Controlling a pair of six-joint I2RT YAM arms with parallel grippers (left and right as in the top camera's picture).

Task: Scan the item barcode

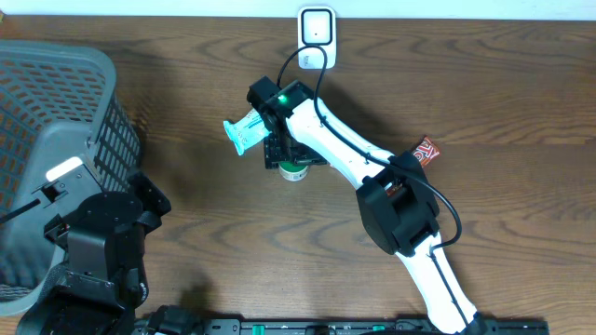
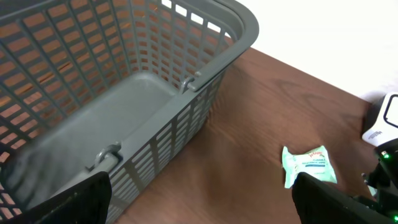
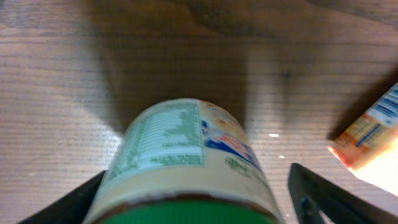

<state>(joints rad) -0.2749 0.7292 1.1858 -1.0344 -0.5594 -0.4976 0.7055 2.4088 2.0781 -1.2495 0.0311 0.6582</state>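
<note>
A jar (image 3: 186, 155) with a green lid (image 3: 186, 218) and a printed label sits between the fingers of my right gripper (image 3: 199, 208), lid end toward the camera. The jaws are open. The left finger is at the jar's side and the right finger (image 3: 317, 193) stands apart from it. From above, the right gripper (image 1: 284, 154) hangs over the jar (image 1: 294, 171) at the table's middle. The white scanner (image 1: 317, 28) stands at the far edge. My left gripper (image 2: 201, 211) is open and empty near the basket.
A grey mesh basket (image 1: 56, 140) fills the left side. A green packet (image 1: 242, 133) lies just left of the right gripper. A red snack packet (image 1: 426, 149) lies to the right. An orange packet with a barcode (image 3: 373, 127) shows beside the jar.
</note>
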